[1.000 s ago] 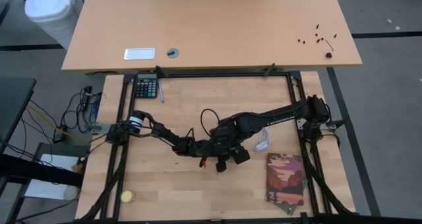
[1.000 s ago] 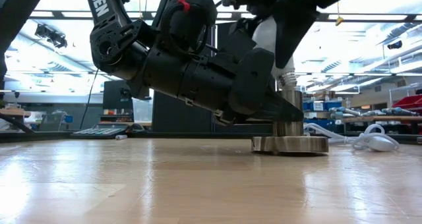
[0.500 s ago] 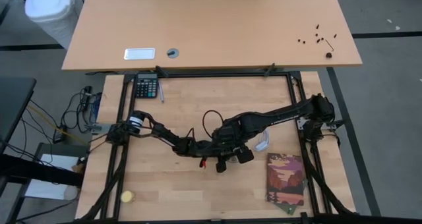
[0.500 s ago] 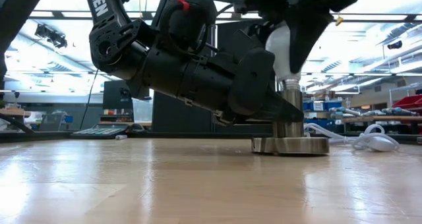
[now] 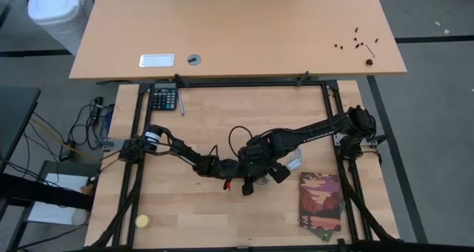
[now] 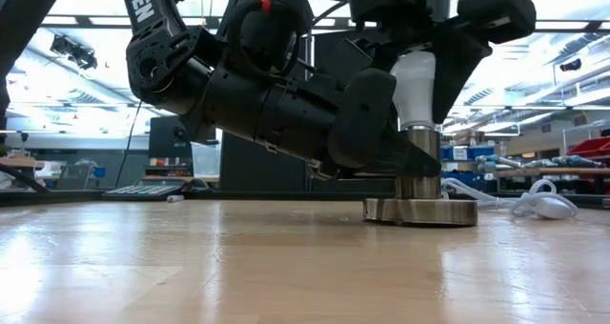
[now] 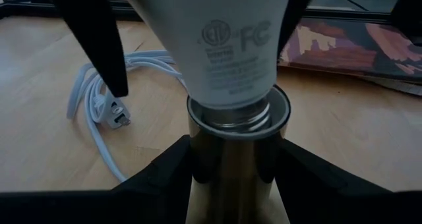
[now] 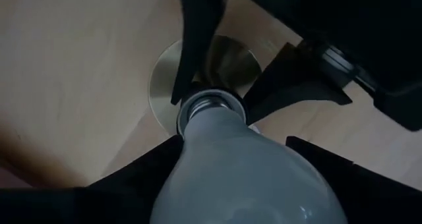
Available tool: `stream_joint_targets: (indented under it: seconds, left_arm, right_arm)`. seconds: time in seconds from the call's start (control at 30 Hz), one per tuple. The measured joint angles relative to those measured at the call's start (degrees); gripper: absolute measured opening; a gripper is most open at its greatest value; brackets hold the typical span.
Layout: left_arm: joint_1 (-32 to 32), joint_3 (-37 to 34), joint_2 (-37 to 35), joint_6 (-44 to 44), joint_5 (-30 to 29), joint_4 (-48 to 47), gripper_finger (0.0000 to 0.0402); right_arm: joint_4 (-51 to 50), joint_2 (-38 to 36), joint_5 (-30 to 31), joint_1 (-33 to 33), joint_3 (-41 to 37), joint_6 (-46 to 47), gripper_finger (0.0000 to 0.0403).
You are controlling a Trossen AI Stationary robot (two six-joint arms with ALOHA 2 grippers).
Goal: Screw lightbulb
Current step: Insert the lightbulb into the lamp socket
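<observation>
The white frosted lightbulb stands upright with its screw base in the mouth of the brass socket tube, which rises from the round metal socket disc flat on the table. My left gripper reaches in low from the table's left and is shut on the tube. My right gripper comes from above and is shut on the bulb. In the high view both grippers meet mid-table, the left beside the right; the bulb is hidden there. My left gripper pinches the socket's upright brass tube between its two fingers, just below the tube's mouth. The fingers come nearly level from the table's left. The socket stands upright, its disc on the table. My right gripper pinches the bulb's white glass body between its two fingers, one on each side. The fingers point down from above. The bulb stands upright, its threaded base inside the socket's mouth.
A coiled white cable with a plug lies just beyond the socket. A colourful booklet lies to the right. A yellow ball sits near the front left corner, a calculator at the far left edge.
My right gripper has brought the bulb from tilted to upright over the socket and has turned about its upright axis. The bulb has gone down, so that its grey threads, bare a second ago, now sit in the tube's mouth. The socket has stayed in place.
</observation>
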Motion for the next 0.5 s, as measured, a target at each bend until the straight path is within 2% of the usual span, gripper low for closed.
stream_joint_targets:
  seconds: [0.13, 0.3, 0.5]
  left_arm:
    - [0.0, 0.0, 0.0, 0.04, 0.0, -0.07, 0.0188]
    - [0.0, 0.0, 0.0, 0.02, -0.03, -0.07, 0.0188]
    - [0.0, 0.0, 0.0, -1.31, -0.03, 0.09, 0.0188]
  right_arm:
    - [0.13, 0.0, 0.0, 0.07, 0.0, -2.73, 0.0277]
    - [0.52, 0.03, 0.13, 0.35, 0.0, 2.09, 0.0263]
    - [0.49, 0.04, 6.09, 3.39, 0.0, 7.28, 0.0268]
